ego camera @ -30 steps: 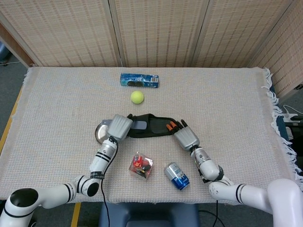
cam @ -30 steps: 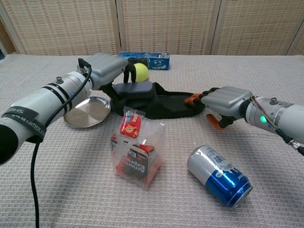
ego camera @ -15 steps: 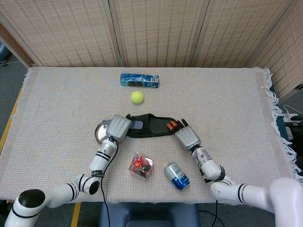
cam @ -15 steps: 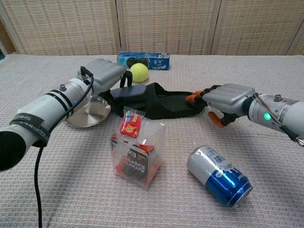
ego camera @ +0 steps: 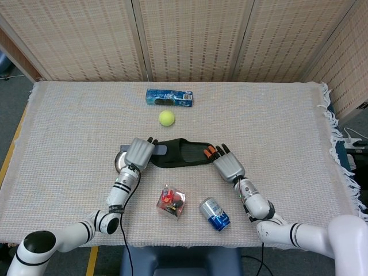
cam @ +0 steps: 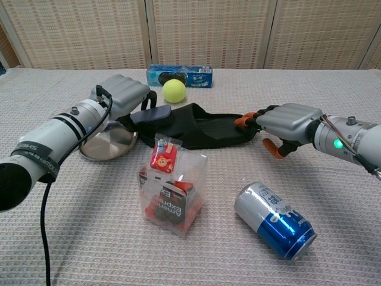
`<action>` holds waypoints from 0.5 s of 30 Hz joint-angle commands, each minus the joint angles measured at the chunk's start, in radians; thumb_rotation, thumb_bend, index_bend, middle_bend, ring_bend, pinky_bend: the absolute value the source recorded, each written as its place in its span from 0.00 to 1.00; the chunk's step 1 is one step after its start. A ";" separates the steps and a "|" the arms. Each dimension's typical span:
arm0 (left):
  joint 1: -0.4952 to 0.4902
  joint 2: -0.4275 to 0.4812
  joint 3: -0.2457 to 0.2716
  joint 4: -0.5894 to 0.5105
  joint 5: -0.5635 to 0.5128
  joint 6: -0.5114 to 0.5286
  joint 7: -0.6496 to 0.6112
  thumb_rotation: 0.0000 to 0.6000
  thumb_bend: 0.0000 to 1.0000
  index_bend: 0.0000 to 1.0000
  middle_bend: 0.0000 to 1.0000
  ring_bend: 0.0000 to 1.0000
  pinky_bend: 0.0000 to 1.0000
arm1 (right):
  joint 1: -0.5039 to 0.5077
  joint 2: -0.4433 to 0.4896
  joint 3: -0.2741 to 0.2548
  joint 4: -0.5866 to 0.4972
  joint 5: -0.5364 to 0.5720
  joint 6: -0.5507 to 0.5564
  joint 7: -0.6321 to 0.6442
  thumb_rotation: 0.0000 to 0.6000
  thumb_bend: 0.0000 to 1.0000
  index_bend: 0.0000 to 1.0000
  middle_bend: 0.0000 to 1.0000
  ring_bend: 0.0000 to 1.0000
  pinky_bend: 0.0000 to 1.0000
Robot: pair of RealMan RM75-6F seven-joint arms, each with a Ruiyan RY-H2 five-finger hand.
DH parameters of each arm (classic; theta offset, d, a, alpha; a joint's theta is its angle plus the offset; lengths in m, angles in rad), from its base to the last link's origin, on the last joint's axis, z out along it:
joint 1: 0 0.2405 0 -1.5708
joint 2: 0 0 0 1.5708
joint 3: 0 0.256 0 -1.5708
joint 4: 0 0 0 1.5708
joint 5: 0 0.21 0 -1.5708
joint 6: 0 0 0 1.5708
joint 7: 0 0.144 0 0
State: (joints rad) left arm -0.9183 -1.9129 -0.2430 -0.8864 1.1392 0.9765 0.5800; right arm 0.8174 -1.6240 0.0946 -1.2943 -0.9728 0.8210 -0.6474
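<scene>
Gripping black slipper (cam: 202,128): left hand (cam: 128,95); right hand (cam: 286,122) touching toe.

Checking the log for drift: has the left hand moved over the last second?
Yes. The left hand has slid toward the robot's left, now covering more of the steel dish, dragging the end of the black slipper along.

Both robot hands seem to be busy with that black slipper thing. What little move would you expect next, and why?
Probably a small lift together. The left robot hand grips the black slipper at its grey end, already raised off the cloth; the right robot hand holds the other end, which lies low away from the metal dish.
</scene>
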 commanded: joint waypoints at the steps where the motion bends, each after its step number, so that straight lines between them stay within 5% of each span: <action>1: 0.002 0.001 0.001 0.004 -0.002 -0.003 0.005 1.00 0.45 0.52 0.62 0.82 1.00 | 0.001 0.001 -0.001 0.000 -0.001 0.001 0.003 1.00 0.71 0.00 0.00 0.00 0.00; 15: -0.003 -0.011 -0.004 -0.067 0.030 0.041 0.014 1.00 0.45 0.53 0.63 0.82 1.00 | 0.006 0.012 -0.011 -0.021 0.009 0.009 0.001 1.00 0.71 0.00 0.00 0.00 0.00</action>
State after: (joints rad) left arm -0.9202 -1.9201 -0.2465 -0.9514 1.1685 1.0159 0.5900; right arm 0.8224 -1.6122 0.0847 -1.3147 -0.9644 0.8305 -0.6451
